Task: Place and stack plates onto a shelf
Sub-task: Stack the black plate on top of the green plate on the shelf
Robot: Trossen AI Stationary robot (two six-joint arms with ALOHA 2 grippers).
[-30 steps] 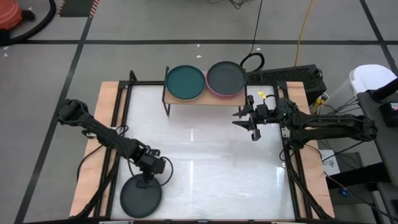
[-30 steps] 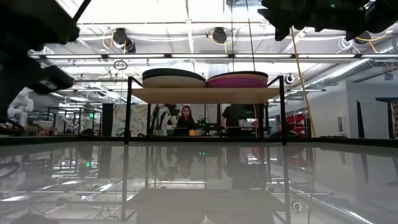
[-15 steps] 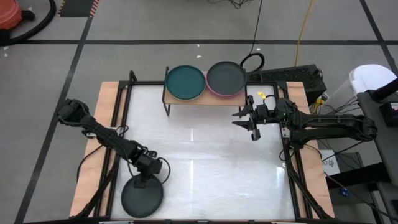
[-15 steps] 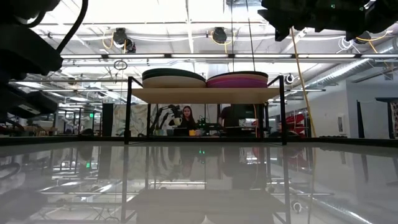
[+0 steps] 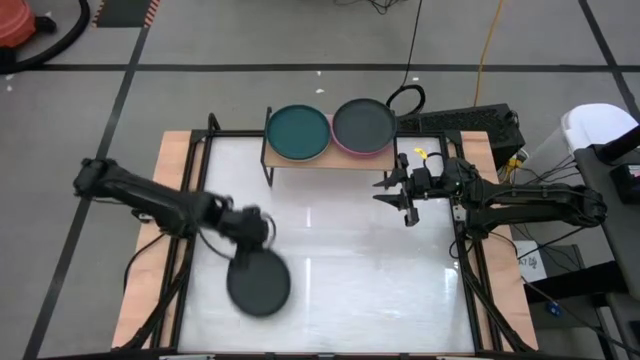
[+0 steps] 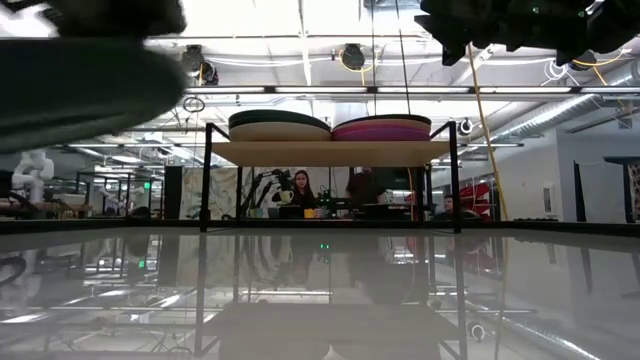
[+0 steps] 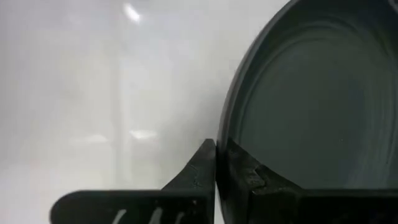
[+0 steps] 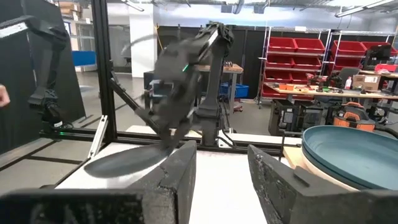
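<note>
A dark grey plate (image 5: pixel 259 283) hangs over the table's near left part, with my left gripper (image 5: pixel 250 232) shut on its rim. In the low view the plate (image 6: pixel 80 85) shows well above the tabletop. The shelf (image 5: pixel 330 156) stands at the far edge and bears two plate stacks, one topped teal (image 5: pixel 298 132), one topped dark grey over pink (image 5: pixel 363 126). My right gripper (image 5: pixel 405 208) waits open, in the air near the shelf's right end, holding nothing. My left gripper pinches the plate's rim (image 7: pixel 222 167) at its far edge, one finger (image 7: pixel 198 177) outside the rim and the other (image 7: pixel 264 183) on the plate's inner side. The plate reaches out from the fingers toward the near edge, lifted clear of the table.
The black frame rails (image 5: pixel 200 190) run along the table's left and right sides. The shelf's black legs (image 6: pixel 205 180) stand on the far part of the white tabletop. People sit in the room beyond the shelf (image 6: pixel 300 190).
My left gripper has shut on the dark grey plate's rim and taken it up from the near left corner. It has risen and swung toward the table's far edge and a little to the right, and the plate is now clear of the table.
</note>
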